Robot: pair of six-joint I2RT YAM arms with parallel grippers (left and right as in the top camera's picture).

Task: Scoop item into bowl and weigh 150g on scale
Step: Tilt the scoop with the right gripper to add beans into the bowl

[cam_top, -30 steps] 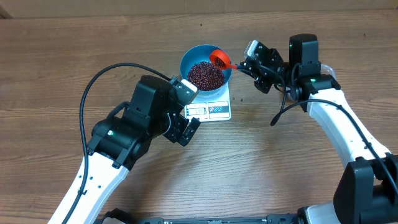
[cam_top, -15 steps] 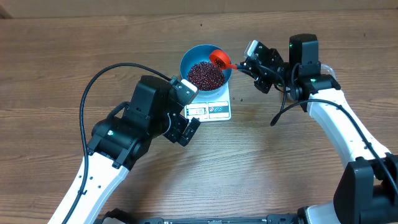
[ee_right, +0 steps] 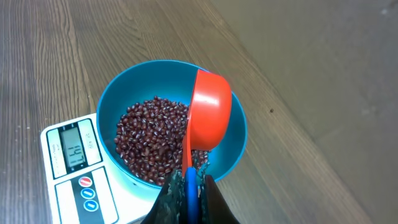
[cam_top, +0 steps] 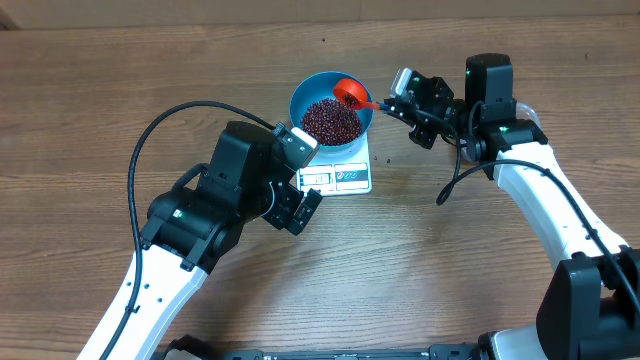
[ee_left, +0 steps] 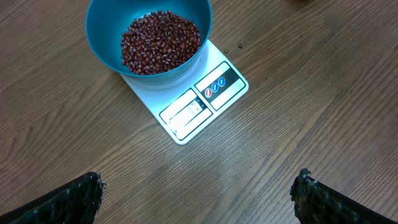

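The table (cam_top: 100, 100) was brown wood with a long grain running side to side in the overhead view. A white scale (ee_left: 199, 102) lay flat on it. In the left wrist view the scale sat in line with the grain, its display and buttons along the near edge. A few tiny dark specks (ee_left: 240, 44) lay on the wood just beside the scale's button corner; what they were could not be told.
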